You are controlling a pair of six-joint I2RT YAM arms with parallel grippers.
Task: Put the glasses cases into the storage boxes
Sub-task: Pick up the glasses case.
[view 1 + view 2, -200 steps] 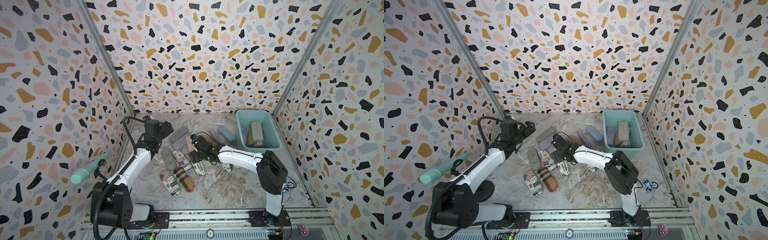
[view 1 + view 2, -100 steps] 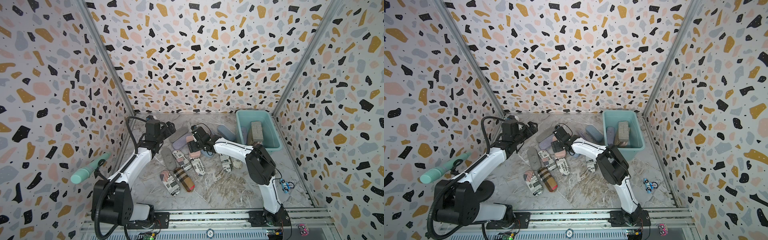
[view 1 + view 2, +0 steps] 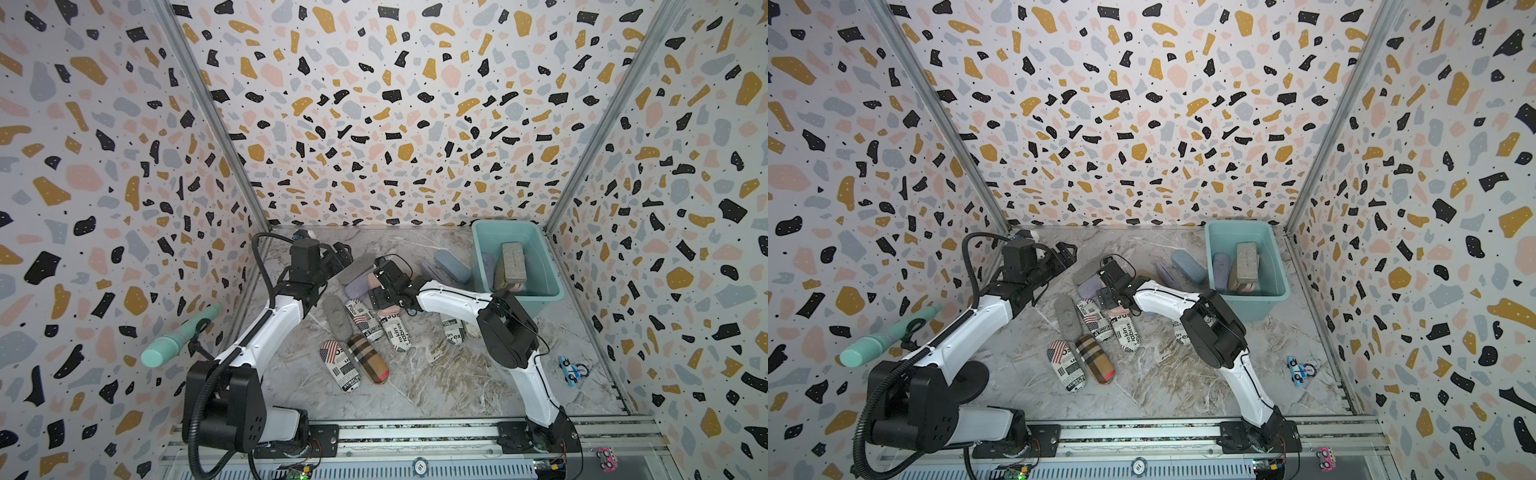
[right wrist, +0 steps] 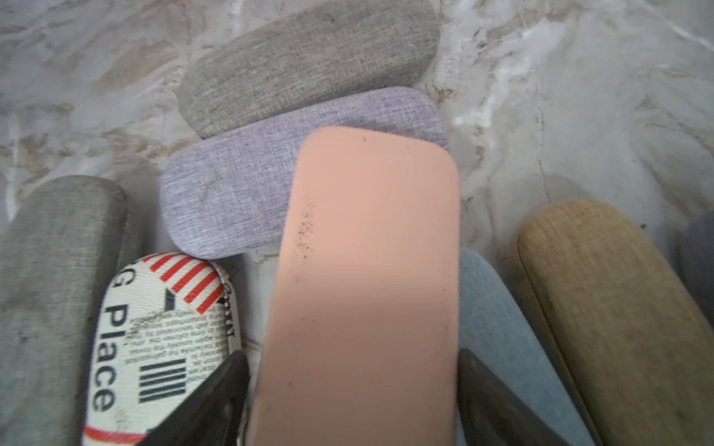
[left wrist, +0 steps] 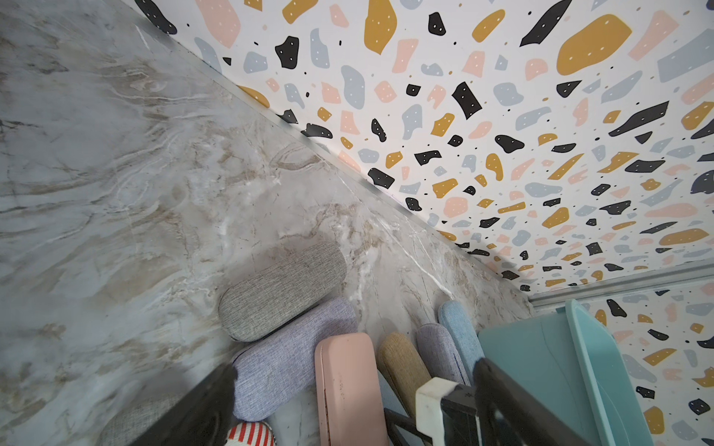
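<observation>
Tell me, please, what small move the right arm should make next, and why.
Probably close the right tool: its fingers flank the pink case, a sliver of gap showing at one, so the case seems not yet gripped and lies outside the tub.

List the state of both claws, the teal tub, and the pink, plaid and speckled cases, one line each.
left claw: open, empty, in the air.
right claw: jaws astride the pink case; grip unclear.
pink case: closed, between the right claw's jaws.
teal tub: upright, open-topped, partly filled with cases.
speckled case: closed, lying on other cases inside the teal tub.
plaid case: closed, lying flat on the table.
</observation>
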